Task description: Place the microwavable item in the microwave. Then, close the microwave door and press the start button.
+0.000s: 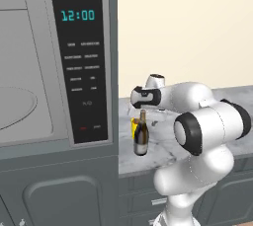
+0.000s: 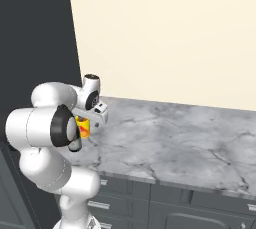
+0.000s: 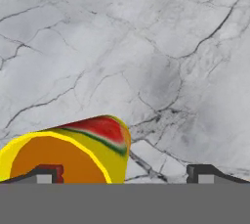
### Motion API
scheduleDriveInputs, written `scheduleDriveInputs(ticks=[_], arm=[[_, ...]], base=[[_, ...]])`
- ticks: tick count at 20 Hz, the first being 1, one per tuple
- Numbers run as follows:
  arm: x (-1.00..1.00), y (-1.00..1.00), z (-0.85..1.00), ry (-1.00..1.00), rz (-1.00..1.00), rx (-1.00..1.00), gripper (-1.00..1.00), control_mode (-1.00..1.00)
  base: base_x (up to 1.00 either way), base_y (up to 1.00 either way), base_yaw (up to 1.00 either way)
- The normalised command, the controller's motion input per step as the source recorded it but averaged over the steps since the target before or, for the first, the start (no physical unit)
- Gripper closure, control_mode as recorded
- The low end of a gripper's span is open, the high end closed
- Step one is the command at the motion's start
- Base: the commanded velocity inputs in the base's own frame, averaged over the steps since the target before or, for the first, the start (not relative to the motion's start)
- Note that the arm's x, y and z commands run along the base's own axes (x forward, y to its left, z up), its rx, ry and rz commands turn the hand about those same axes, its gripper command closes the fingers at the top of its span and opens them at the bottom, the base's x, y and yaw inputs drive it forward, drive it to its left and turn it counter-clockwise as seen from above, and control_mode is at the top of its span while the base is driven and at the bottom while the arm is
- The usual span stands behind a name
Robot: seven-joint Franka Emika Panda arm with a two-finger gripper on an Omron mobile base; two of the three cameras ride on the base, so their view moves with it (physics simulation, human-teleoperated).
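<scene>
The small yellow cup (image 3: 73,152), with red and orange marks, stands on the marble counter (image 3: 146,47). My gripper (image 3: 124,176) hovers just above it and is open; the cup sits by the left fingertip (image 3: 46,173), and the right fingertip (image 3: 205,173) is well clear of it. From the right base view the cup (image 2: 83,127) peeks out under my hand. In the left base view it (image 1: 133,125) stands just behind the wine bottle. The microwave (image 1: 54,72) is open on the left, showing its turntable (image 1: 15,106). Its door is out of view.
A dark wine bottle (image 1: 141,135) stands near the counter's front edge, close beside the cup. The black control panel (image 1: 81,67) shows 12:00. Marble counter (image 2: 190,138) stretches away to the right, with grey drawers (image 2: 150,198) below.
</scene>
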Motion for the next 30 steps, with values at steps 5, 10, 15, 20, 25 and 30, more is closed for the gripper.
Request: scheduleDriveInputs(ticks=[5, 10, 15, 20, 25, 30], arm=[[-0.01, 0.00, -0.18, 0.00, 0.00, 0.00, 1.00, -1.00], [0.00, -0.01, 0.00, 0.00, 0.00, 0.00, 1.00, -1.00], [0.00, -0.15, 0.28, -0.01, 0.00, 0.01, 1.00, -1.00], [0.00, -0.20, 0.96, -0.12, -0.01, 0.00, 1.00, -1.00], [-0.58, -0.19, 1.00, -0.19, -0.08, 0.00, 1.00, -1.00], [-0.75, -0.22, 1.00, -0.23, -0.10, 0.00, 1.00, -1.00]], base=[[0.00, 0.00, 0.00], [0.00, 0.00, 0.00], [0.00, 0.00, 0.00], [0.00, 0.00, 0.00], [0.00, 0.00, 0.00], [0.00, 0.00, 0.00]])
